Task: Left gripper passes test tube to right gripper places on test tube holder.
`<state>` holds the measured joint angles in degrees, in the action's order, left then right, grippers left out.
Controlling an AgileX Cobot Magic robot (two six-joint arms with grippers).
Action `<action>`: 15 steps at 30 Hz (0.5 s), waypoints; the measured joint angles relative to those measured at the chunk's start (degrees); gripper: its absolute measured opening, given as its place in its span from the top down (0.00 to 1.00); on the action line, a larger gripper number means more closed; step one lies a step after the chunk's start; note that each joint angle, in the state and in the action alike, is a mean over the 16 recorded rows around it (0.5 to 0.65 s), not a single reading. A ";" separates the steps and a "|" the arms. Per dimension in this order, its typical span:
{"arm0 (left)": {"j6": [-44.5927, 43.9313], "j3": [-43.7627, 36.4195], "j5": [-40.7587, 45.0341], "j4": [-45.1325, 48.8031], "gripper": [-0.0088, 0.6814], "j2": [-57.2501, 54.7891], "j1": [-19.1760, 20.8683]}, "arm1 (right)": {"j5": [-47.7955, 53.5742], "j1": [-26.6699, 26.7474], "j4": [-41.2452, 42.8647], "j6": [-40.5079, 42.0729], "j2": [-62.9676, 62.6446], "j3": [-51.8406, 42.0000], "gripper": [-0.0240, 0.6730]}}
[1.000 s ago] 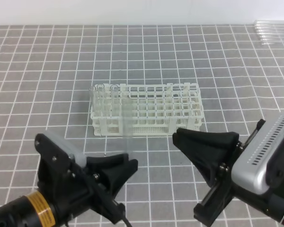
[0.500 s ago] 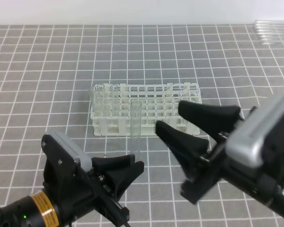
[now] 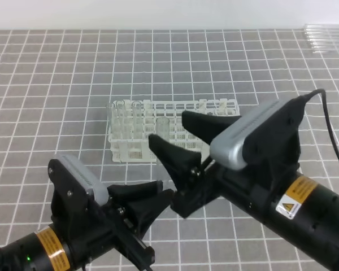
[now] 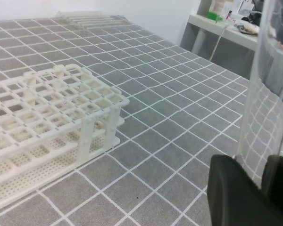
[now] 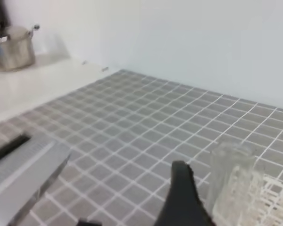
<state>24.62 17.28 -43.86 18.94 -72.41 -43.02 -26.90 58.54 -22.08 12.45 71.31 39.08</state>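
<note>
- Swinging in from the right edge of the high view over the past second, the right hand [image 3: 172,132] now reaches across the middle with its two black fingers spread wide apart, one on either side of the upright test tube [image 3: 163,132].
- Clamped low on the tube, the left hand [image 3: 150,197] holds it standing upright above the grey gridded table [image 3: 56,73]; the left wrist view shows the clear glass rising from between the black fingers [image 4: 240,197].
- Seen from above, the tube's open top stands in front of the white test tube holder [image 3: 214,110], which rests on the table behind both hands; the tube is not yet in any of its holes.
- At the far right corner of the table lies a bundle of spare tubes [image 3: 327,38], well apart from the work.
- Judged from this, the handover is at the point of the second grip: the right fingers should close gently on the upper part of the glass, squarely and clear of the left fingers, and the left hand should let go only once that grip is firm.
- Thin glass is slippery and brittle; a skewed or hard squeeze could tilt it, drop it or crack it.
</note>
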 joint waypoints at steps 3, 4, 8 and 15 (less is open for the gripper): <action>-0.19 -0.01 -0.43 -0.05 0.95 0.02 0.01 | -1.55 0.02 0.00 -1.06 1.57 0.21 0.34; -0.23 -0.01 -0.47 -0.05 0.95 0.02 0.01 | -2.10 0.02 0.00 -1.47 2.03 0.24 0.34; -0.29 -0.01 -0.51 -0.06 0.94 0.05 0.01 | -4.04 0.04 0.03 -3.29 3.64 0.26 0.34; -1.33 -0.01 -0.70 -0.02 0.93 0.05 0.01 | -5.64 0.05 0.15 -5.33 5.47 0.39 0.34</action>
<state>23.29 17.27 -44.57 18.92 -72.36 -43.01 -32.54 58.59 -21.93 7.12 76.78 39.47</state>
